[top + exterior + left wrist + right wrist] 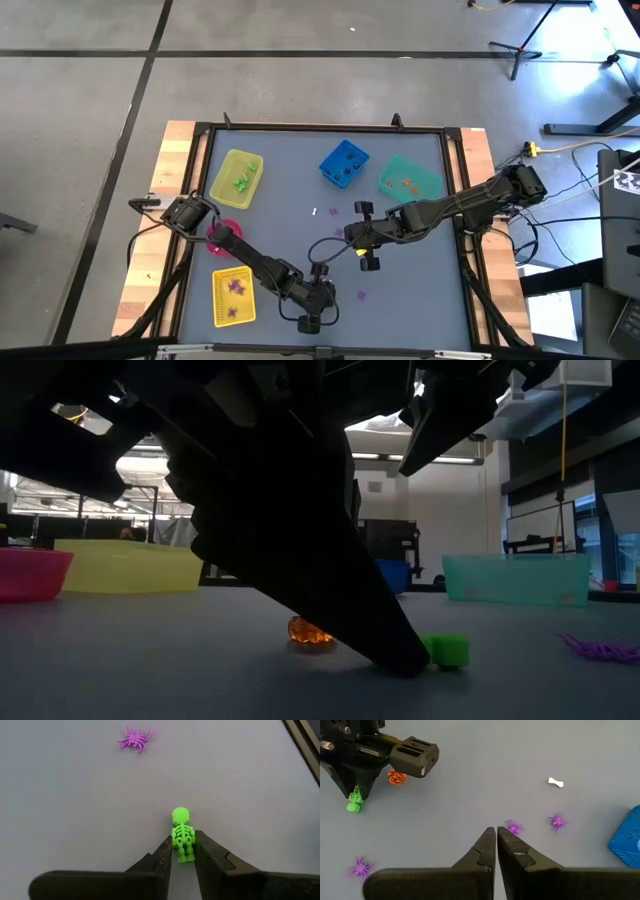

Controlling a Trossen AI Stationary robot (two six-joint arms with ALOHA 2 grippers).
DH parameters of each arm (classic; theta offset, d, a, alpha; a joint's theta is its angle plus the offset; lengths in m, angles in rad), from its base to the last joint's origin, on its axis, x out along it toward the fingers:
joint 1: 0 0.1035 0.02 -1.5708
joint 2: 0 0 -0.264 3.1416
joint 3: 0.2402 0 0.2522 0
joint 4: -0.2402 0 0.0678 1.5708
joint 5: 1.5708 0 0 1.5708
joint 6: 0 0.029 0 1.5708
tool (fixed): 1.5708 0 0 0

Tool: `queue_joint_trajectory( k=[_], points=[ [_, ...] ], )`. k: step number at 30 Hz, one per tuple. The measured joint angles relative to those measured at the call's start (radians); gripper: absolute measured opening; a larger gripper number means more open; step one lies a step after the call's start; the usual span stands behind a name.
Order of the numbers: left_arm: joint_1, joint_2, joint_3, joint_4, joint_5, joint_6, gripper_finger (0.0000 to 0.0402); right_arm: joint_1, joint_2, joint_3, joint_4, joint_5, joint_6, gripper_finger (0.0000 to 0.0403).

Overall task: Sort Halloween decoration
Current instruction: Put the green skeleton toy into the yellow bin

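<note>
at the left of the overhead picture a pink bowl sits by the table's edge, with a yellow tray of purple bits below it and a yellow bin holding green pieces above it. moving right, the left gripper is down at the lower middle of the overhead picture, its fingers closed most of the way onto the lower body of a small green skeleton that lies flat on the table; the head sticks out past the fingertips. whether the pinch is firm cannot be told from here. in the table-level picture an orange trinket lies just beside that spot. a purple spider lies apart from the skeleton, at the upper left of the left wrist picture. further right, the right gripper hangs over the middle of the table with its fingers together and nothing between them; a second purple spider lies just ahead of it, a third to its right, and a white bone beyond. the blue bin and the teal bin stand toward the upper right. the risk here is a shallow grip: the fingers catch only the lower body, so the skeleton could pivot or squirt out on the lift, or drop on the way to the yellow bin.
</note>
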Motion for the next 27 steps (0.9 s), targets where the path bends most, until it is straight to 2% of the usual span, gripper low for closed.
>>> queue_joint_trajectory(
  k=[7,12,19,27],
  points=[
    [0.003,-0.061,-0.002,-0.040,-0.025,0.002,0.0049,0.000,0.000,0.000,0.008,0.000,0.000,0.0017],
    [0.002,-0.142,-0.002,-0.150,-0.037,0.001,0.0048,0.000,0.000,0.000,0.008,-0.001,0.000,0.0017],
    [0.000,-0.297,-0.001,-0.381,-0.041,-0.018,0.0048,0.000,0.000,0.000,0.007,0.000,0.000,0.0017],
    [0.003,-0.492,-0.001,-0.756,-0.094,-0.087,0.0048,0.000,0.000,0.000,0.011,0.000,0.000,0.0017]
  ],
)
